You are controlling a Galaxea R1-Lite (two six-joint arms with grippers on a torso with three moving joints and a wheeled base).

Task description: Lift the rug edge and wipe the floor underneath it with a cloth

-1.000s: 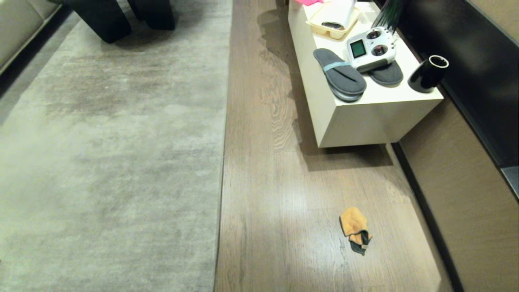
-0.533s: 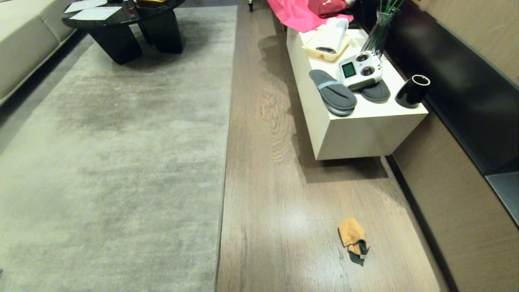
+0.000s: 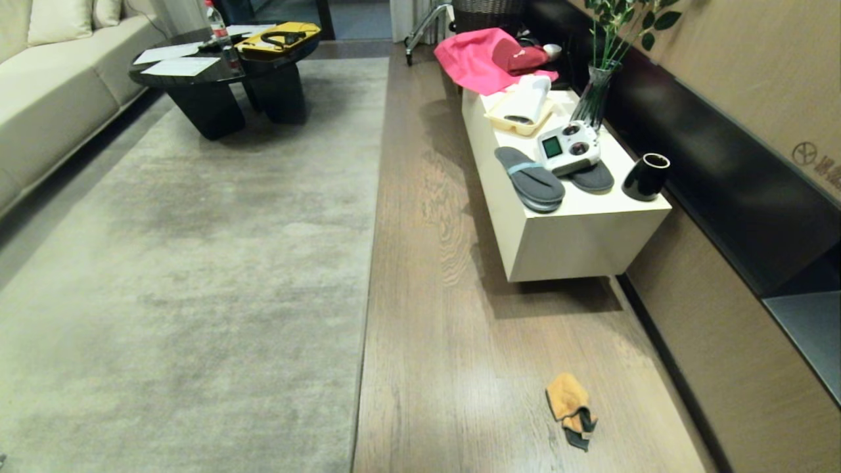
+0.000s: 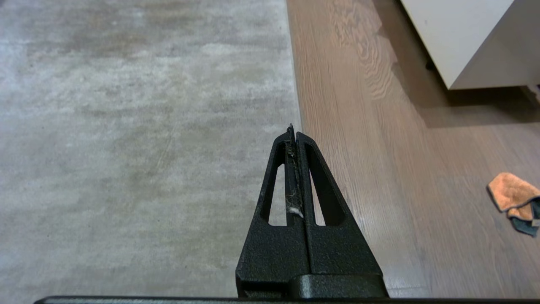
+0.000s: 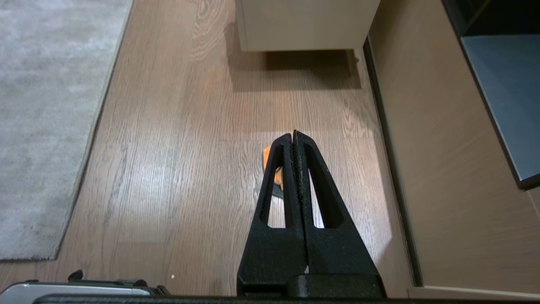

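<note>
The rug edge (image 3: 364, 263) runs straight down the middle of the head view, lying flat on the wood floor (image 3: 453, 341). A small orange-tan cloth (image 3: 566, 402) lies crumpled on the planks near the right wall. Neither gripper shows in the head view. In the left wrist view my left gripper (image 4: 294, 133) is shut and empty, hanging above the rug edge (image 4: 293, 93), with the cloth (image 4: 510, 196) far off to one side. My right gripper (image 5: 294, 134) is shut and empty above the floor. Its fingers hide most of the cloth (image 5: 265, 157). A rug corner (image 5: 50, 253) also shows there.
A low cream cabinet (image 3: 571, 243) hangs above the floor strip by the right wall, carrying slippers (image 3: 529, 179), a remote controller (image 3: 560, 148), a black cup (image 3: 646, 176) and a vase. A pink cloth (image 3: 473, 62) lies behind it. A black coffee table (image 3: 223, 85) and a sofa (image 3: 46, 105) stand at the far left.
The head view has tilted upward, so the whole scene slid down and more of the far room shows. The rug, cloth and both grippers have not moved.
</note>
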